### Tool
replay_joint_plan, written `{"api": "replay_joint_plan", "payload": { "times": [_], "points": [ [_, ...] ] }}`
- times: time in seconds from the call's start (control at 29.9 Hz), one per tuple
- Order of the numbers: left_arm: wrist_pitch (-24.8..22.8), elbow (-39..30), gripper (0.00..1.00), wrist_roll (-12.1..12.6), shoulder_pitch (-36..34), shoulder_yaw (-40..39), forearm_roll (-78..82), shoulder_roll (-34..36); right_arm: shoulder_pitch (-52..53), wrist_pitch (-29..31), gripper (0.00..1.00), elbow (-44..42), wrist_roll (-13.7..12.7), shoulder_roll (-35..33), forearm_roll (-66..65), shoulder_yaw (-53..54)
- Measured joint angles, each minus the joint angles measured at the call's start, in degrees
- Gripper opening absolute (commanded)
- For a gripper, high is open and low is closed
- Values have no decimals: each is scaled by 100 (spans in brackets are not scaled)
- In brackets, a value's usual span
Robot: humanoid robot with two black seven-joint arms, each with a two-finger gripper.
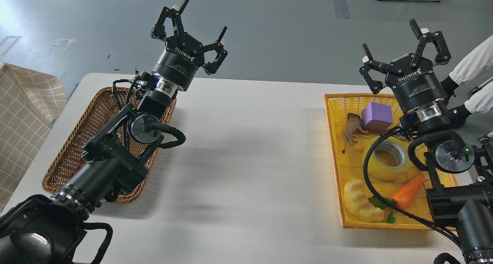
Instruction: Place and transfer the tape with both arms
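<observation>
A wide roll of translucent yellow packing tape [385, 159] with a pale cardboard core lies flat in the shallow yellow woven tray [335, 141] at the right of the white bench [246, 148], wedged between a purple foam block [376, 116] and brown toy animal [352, 128] on its far side and an orange plastic carrot [407, 191] and pale toy croissant [362, 205] on its near side. The right gripper [404, 44], black and marked ROBOTIQ, hangs raised above the tray's far edge with fingers spread wide and nothing in them; the left gripper [194, 33] is likewise wide and empty, above the far end of the brown wicker basket [69, 156] across the bench. The pick appears not yet begun. A clean one likely means bringing the right arm down over the roll with one finger entering the core and the other outside the wall, steering clear of the carrot tip touching the roll's edge and the arm's own black cable [369, 179], which loops across the tape. A white-trousered person [472, 79] stands just beyond the tray.
</observation>
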Motion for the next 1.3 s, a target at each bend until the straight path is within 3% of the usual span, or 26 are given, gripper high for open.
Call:
{"api": "replay_joint_plan", "payload": {
  "times": [1.3],
  "points": [
    [0,-6,98,0,-15,-5,0,0,12,0,100,1,-6,0,0,-9]
  ]
}}
